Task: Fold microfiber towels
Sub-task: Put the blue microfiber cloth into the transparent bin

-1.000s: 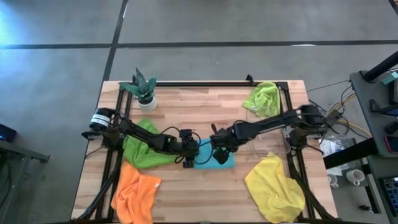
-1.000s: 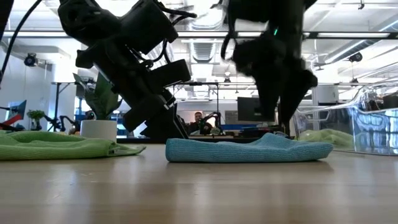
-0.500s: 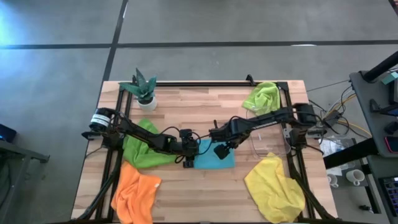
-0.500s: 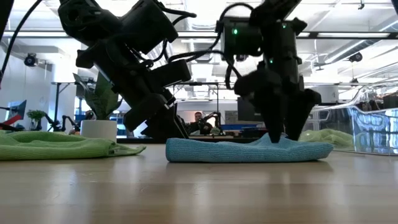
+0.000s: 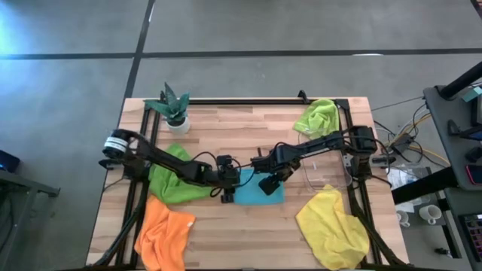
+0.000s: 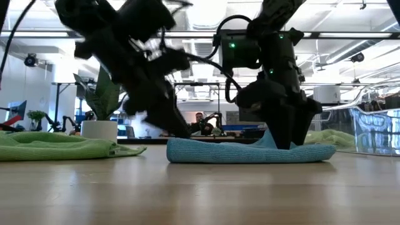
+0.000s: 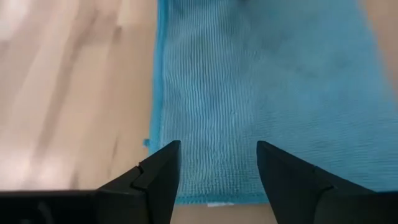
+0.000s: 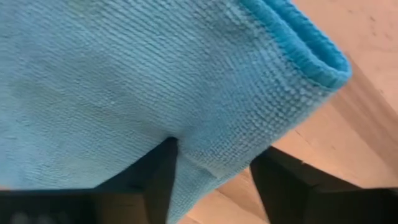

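The blue towel [image 5: 260, 190] lay as a compact rectangle at the middle of the bench [image 5: 248, 124], directly under both of your claws. It looked partly folded, judging by the doubled edge in the right wrist view.

Your right claw [image 5: 269, 184] was down on its far-right part with a raised ridge of blue cloth between the two fingers. The fingers stood a little apart and had not visibly clamped, so you could not yet call that a firm hold.

Your left claw [image 5: 228, 188] hovered at the towel's left edge, fingers spread with the cloth showing between them, holding nothing.

Outward from there, the darker green towel [image 5: 177, 181] lay rumpled just behind your left claw, under that arm. The orange towel [image 5: 164, 233] was crumpled at the near left corner. The yellow towel [image 5: 331, 226] was bunched off to the near right, well apart from your right claw. The lime green towel [image 5: 318, 117] sat heaped at the far right corner.

By my reading you were early on: one towel in mid-fold, four not started.
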Robot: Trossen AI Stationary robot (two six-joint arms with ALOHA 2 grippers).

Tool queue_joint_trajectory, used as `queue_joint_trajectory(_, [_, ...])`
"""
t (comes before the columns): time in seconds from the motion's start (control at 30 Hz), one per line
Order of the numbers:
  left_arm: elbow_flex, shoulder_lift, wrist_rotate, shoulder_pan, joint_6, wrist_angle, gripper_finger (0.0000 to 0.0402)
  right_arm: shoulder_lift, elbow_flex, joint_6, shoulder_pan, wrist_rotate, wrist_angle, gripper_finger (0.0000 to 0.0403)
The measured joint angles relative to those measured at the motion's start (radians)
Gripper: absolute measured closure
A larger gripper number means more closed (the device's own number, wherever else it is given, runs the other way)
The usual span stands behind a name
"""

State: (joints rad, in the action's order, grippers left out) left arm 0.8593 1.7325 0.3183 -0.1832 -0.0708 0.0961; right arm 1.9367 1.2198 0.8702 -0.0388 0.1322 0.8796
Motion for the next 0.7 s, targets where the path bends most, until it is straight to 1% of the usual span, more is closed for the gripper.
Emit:
queue_joint_trajectory(0.07, [0.0, -0.051, 0.001, 0.0, 0.005, -0.017, 0.0207, -0.003, 0.0, -0.001, -0.002, 0.002, -0.007, 0.0259])
queue_joint_trajectory(0.17, [0.0, -0.147, 0.019, 0.0, 0.023, -0.104, 0.0207, -0.006, 0.001, -0.019, -0.013, -0.002, -0.013, 0.0319])
queue_joint_trajectory(0.27, [0.0, -0.242, 0.089, 0.0, 0.057, -0.215, 0.0207, -0.02, 0.014, -0.014, -0.04, -0.002, -0.016, 0.0376])
queue_joint_trajectory(0.33, [0.001, -0.293, 0.117, 0.0, 0.069, -0.27, 0.0207, -0.038, 0.046, 0.008, -0.063, -0.002, 0.013, 0.0386])
queue_joint_trajectory(0.43, [0.001, -0.335, 0.122, 0.003, 0.094, -0.301, 0.0207, -0.044, 0.14, 0.031, -0.095, -0.002, 0.17, 0.0388])
queue_joint_trajectory(0.53, [0.002, -0.346, 0.145, 0.003, 0.101, -0.293, 0.0207, -0.045, 0.246, 0.013, -0.116, 0.001, 0.369, 0.0389])
queue_joint_trajectory(0.57, [0.002, -0.346, 0.165, 0.004, 0.079, -0.296, 0.0207, -0.047, 0.272, 0.001, -0.123, 0.01, 0.433, 0.0389])
queue_joint_trajectory(0.6, [0.002, -0.346, 0.168, 0.006, 0.085, -0.3, 0.0207, -0.048, 0.294, -0.011, -0.131, 0.029, 0.506, 0.0389])
queue_joint_trajectory(0.7, [-0.001, -0.334, 0.16, 0.004, 0.082, -0.297, 0.0207, -0.048, 0.339, -0.071, -0.153, 0.079, 0.636, 0.0389])
